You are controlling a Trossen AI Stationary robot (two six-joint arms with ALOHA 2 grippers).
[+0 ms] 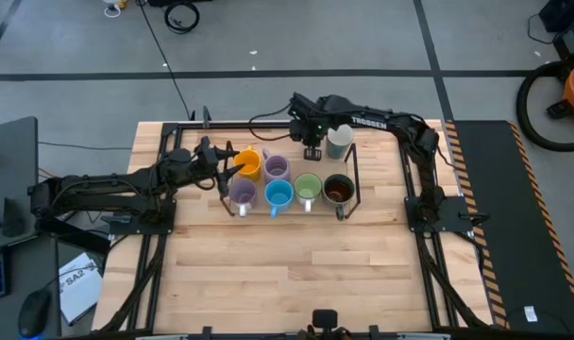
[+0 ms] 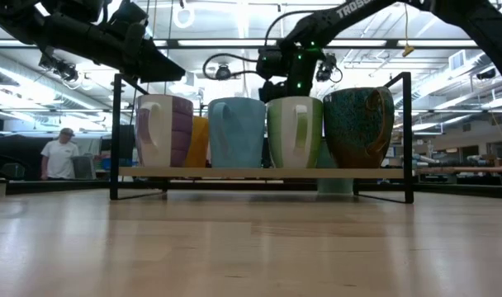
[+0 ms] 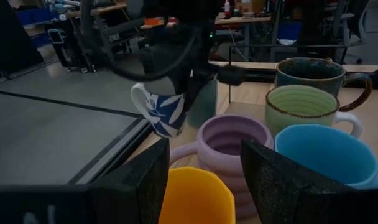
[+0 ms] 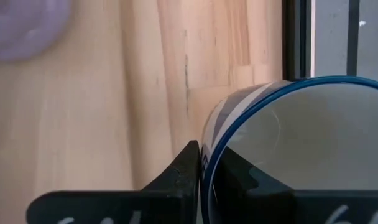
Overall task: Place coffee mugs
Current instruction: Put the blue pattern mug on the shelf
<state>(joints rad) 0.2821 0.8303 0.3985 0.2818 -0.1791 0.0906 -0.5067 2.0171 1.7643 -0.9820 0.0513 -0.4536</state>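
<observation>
A black wire rack (image 1: pixel 358 176) with a wooden floor holds the coffee mugs: orange (image 1: pixel 249 162), two lavender (image 1: pixel 276 168) (image 1: pixel 242 194), blue (image 1: pixel 278 195), light green (image 1: pixel 308 187) and dark brown (image 1: pixel 338 189); a pale grey one (image 1: pixel 340 140) stands on the table just behind the rack's far right corner. My right gripper (image 4: pixel 207 158) hangs over the rack's far side, shut on a white mug with a blue pattern (image 3: pixel 164 112). At the rack's left end my left gripper (image 3: pixel 201 180) is open, its fingers standing either side of the orange mug's rim (image 3: pixel 195 199). My right gripper pinches the patterned mug's blue-edged rim (image 4: pixel 217 146), one finger (image 4: pixel 239 174) inside the mug and the other (image 4: pixel 186 163) outside against its wall. The fingers come steeply from above. The mug hangs tilted below them, its handle (image 3: pixel 138 99) away from the rack's mugs.
The rack's upright black bars (image 2: pixel 408 132) frame the mugs on both ends. Bare wooden table (image 1: pixel 287 274) lies on the near side. Beyond the table, a person (image 2: pixel 61 157) stands in the room.
</observation>
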